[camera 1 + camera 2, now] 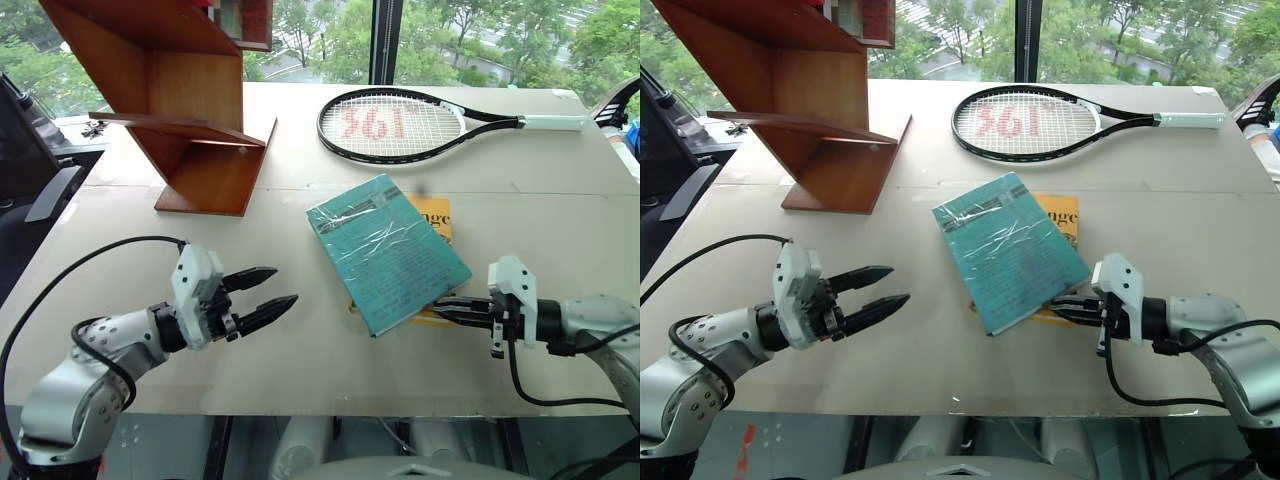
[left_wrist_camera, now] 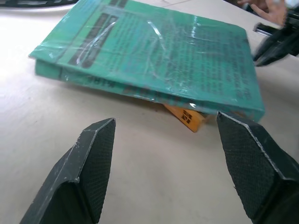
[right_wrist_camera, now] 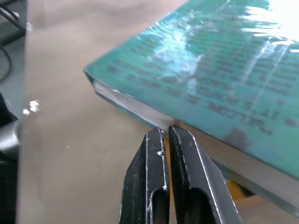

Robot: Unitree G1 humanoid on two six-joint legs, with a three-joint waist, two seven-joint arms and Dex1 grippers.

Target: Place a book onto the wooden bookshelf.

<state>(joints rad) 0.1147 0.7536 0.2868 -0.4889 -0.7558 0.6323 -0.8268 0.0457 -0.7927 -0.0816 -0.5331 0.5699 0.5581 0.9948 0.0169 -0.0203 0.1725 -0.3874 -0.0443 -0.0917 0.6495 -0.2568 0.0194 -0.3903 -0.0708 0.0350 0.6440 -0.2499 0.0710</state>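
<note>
The teal-green book (image 1: 388,250) lies flat in its shiny wrap at the table's middle, resting on a smaller yellow book (image 1: 437,219). My right gripper (image 1: 442,312) is shut, its tips at the book's near right edge (image 3: 161,122), just under the cover. My left gripper (image 1: 266,292) is open with nothing between its fingers, a short way left of the book and pointing at it (image 2: 154,70). The wooden bookshelf (image 1: 190,100) of reddish-brown slanted boards stands at the far left of the table.
A black tennis racket (image 1: 400,125) with a white grip lies at the back of the table, beyond the books. A dark chair (image 1: 30,150) stands off the table's left edge. Windows run behind the table.
</note>
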